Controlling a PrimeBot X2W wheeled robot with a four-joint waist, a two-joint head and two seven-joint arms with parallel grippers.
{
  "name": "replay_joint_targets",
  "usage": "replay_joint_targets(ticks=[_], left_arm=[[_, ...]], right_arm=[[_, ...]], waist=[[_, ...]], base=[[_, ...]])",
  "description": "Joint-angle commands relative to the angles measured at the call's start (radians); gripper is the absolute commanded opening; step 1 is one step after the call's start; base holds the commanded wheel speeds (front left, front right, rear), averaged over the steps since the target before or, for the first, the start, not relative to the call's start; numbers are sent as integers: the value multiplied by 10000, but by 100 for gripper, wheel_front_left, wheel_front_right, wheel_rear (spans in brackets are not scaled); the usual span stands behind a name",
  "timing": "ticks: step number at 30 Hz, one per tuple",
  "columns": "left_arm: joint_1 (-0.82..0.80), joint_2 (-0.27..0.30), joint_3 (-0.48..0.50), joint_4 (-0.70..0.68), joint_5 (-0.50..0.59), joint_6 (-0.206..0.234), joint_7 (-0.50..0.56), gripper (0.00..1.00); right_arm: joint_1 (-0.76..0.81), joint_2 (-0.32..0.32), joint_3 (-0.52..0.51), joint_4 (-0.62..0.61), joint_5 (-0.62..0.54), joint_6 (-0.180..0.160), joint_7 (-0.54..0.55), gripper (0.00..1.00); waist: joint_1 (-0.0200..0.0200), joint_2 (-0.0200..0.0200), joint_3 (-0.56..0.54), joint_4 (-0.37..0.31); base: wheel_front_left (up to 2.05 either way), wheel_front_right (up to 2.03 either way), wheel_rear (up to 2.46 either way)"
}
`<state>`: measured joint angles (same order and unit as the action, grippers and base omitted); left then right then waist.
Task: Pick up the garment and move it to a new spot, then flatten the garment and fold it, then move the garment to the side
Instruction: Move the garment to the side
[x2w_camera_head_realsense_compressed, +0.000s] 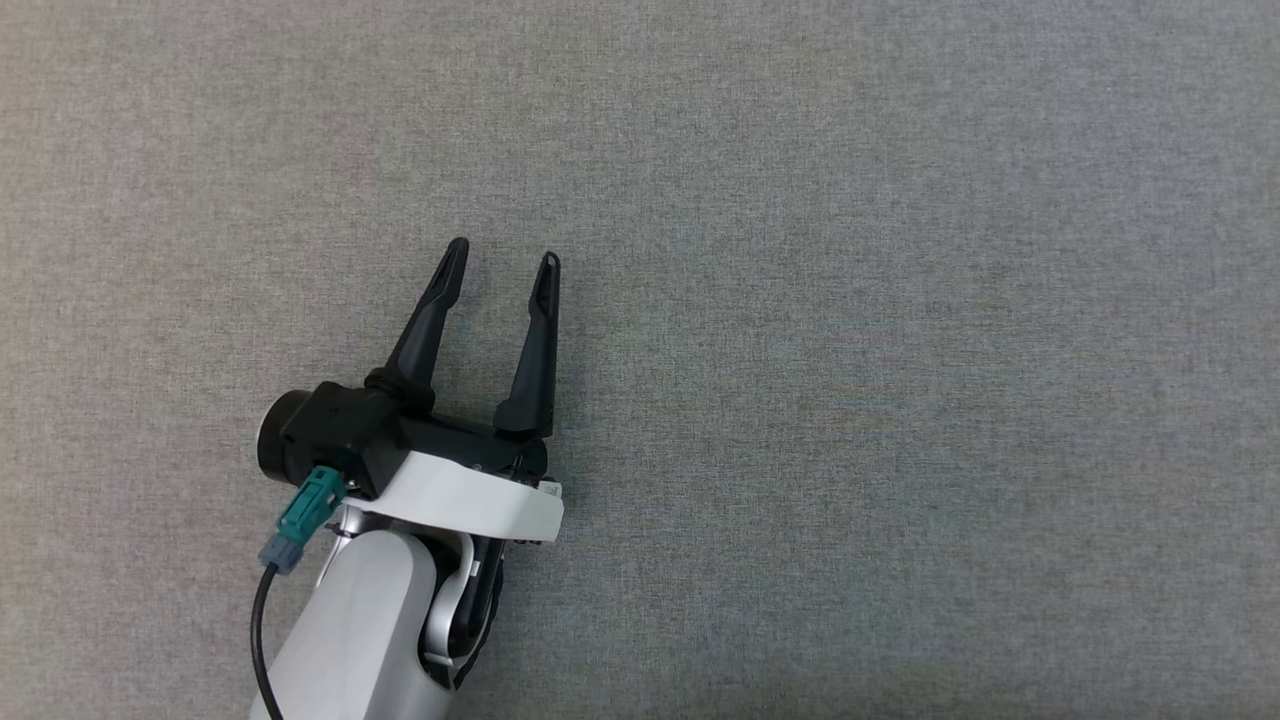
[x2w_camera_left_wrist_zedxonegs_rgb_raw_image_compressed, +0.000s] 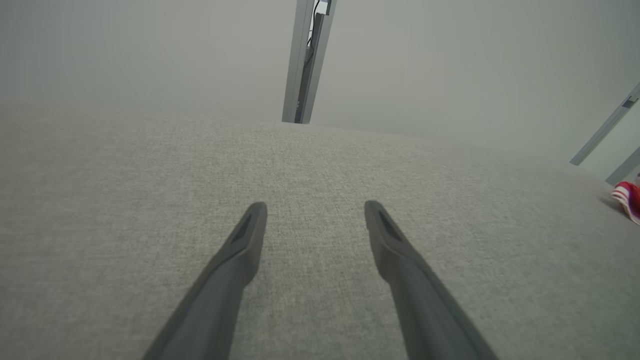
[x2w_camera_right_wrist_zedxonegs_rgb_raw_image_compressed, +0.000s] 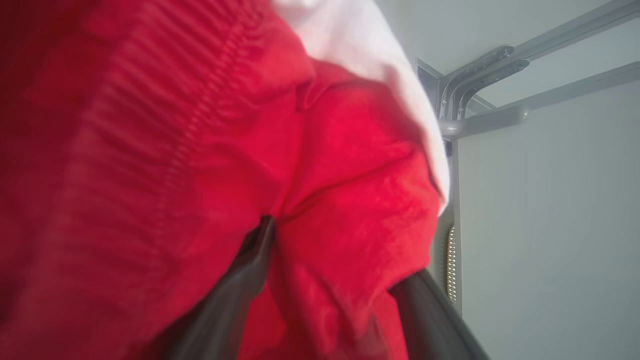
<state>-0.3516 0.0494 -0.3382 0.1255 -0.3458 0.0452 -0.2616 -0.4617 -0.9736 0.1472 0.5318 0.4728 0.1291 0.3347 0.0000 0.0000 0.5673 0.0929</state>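
Grey woven cloth covers the table (x2w_camera_head_realsense_compressed: 900, 300) across the head view. The left end effector (x2w_camera_head_realsense_compressed: 504, 252) sits at the lower left, its two dark fingers pointing up the view and spread apart over bare cloth. A teal plug (x2w_camera_head_realsense_compressed: 305, 515) with a black cable sits on the wrist, above the pale forearm (x2w_camera_head_realsense_compressed: 360, 630). In the left wrist view the same two fingers rise from the bottom edge, wide apart, hovering over the table with plain grey weave between them. A grey metal post (x2w_camera_left_wrist_zedxonegs_rgb_raw_image_compressed: 305, 60) stands at the far edge before a pale wall. The garment (x2w_camera_left_wrist_zedxonegs_rgb_raw_image_compressed: 629, 197) shows as a small red and white heap at the right edge, lying on the table well apart from this end effector. In the right wrist view the garment (x2w_camera_right_wrist_zedxonegs_rgb_raw_image_compressed: 200, 150) is very close, a red ribbed and fleecy mass with a white part (x2w_camera_right_wrist_zedxonegs_rgb_raw_image_compressed: 350, 35) at the top. The right end effector (x2w_camera_right_wrist_zedxonegs_rgb_raw_image_compressed: 340, 250) has its fingers spread, with a bunched red fold between them that touches the left finger and covers the tip of the right one. Whether the fingers press on that fold cannot be told. Grey frame bars (x2w_camera_right_wrist_zedxonegs_rgb_raw_image_compressed: 500, 85) cross the upper right before a pale wall.
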Motion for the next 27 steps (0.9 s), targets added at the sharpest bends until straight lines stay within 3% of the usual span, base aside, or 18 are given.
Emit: replay_joint_targets(ticks=[1, 20, 27], left_arm=[[-124, 30, 58, 23, -24, 46, -34, 100], [291, 32, 358, 20, -112, 95, -34, 100], [799, 27, 763, -37, 226, 45, -34, 100]], right_arm=[[203, 243, 50, 51, -56, 30, 199, 100], [-332, -266, -550, -876, -1581, 16, 1864, 100], [-1031, 1349, -201, -1977, -1487, 16, 658, 100]], waist=[[0, 0, -23, -7], [0, 0, -1313, -173], [0, 0, -2387, -425]], base=[[0, 0, 0], [0, 0, 0], [0, 0, 0]])
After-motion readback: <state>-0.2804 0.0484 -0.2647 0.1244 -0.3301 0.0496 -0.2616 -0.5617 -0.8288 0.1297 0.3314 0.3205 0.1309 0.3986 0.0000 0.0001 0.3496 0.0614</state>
